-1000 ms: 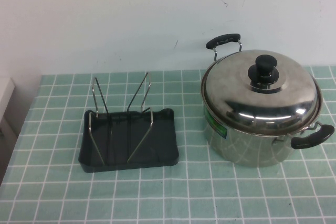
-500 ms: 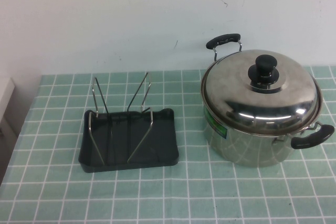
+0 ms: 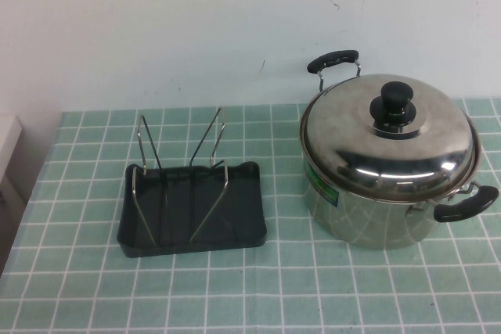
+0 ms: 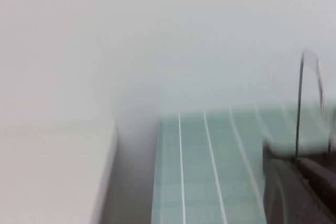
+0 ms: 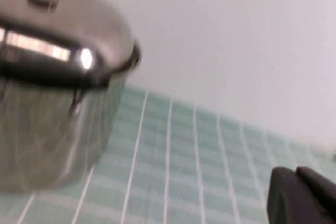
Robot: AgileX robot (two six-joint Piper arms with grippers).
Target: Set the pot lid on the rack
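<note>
The shiny domed pot lid (image 3: 383, 150) with its black knob (image 3: 395, 102) sits on the steel pot (image 3: 368, 220) at the right of the table. The black rack (image 3: 235, 217) with upright wire loops stands empty at centre left. Neither gripper shows in the high view. My left gripper (image 4: 294, 163) shows in the left wrist view as dark fingers pressed together, near a rack wire loop (image 4: 300, 103). My right gripper (image 5: 295, 174) shows in the right wrist view with its fingers together, empty, beside the pot (image 5: 47, 129) and the lid (image 5: 58, 24).
The table has a green tiled cloth (image 3: 313, 287). A white wall (image 3: 196, 29) stands close behind the pot and rack. A pale block (image 3: 8, 142) sits at the table's left edge. The pot's black handles (image 3: 333, 59) stick out at back and front right.
</note>
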